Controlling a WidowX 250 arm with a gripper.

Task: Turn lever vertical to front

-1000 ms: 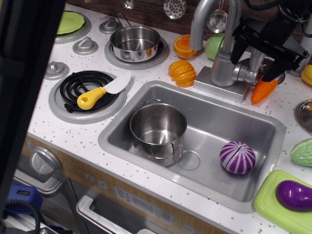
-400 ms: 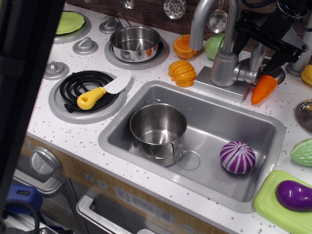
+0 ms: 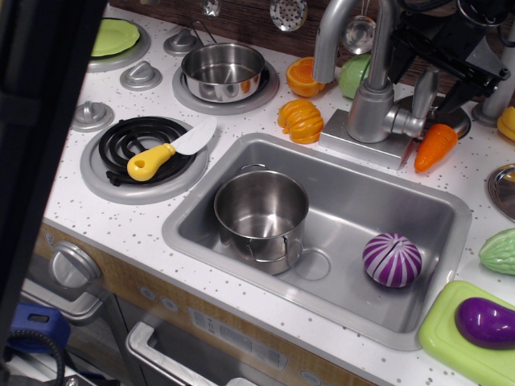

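Surface: white speckled counter (image 3: 145, 221), sink (image 3: 354, 209).
Lever (image 3: 424, 92): upright; I judge turn undone.
End effector (image 3: 451, 48): spread unreadable.

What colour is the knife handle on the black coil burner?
Yellow knife handle, clearest in the observation.image view.

Pincer (image 3: 447, 50) cut off at top edge, jaws indistinct
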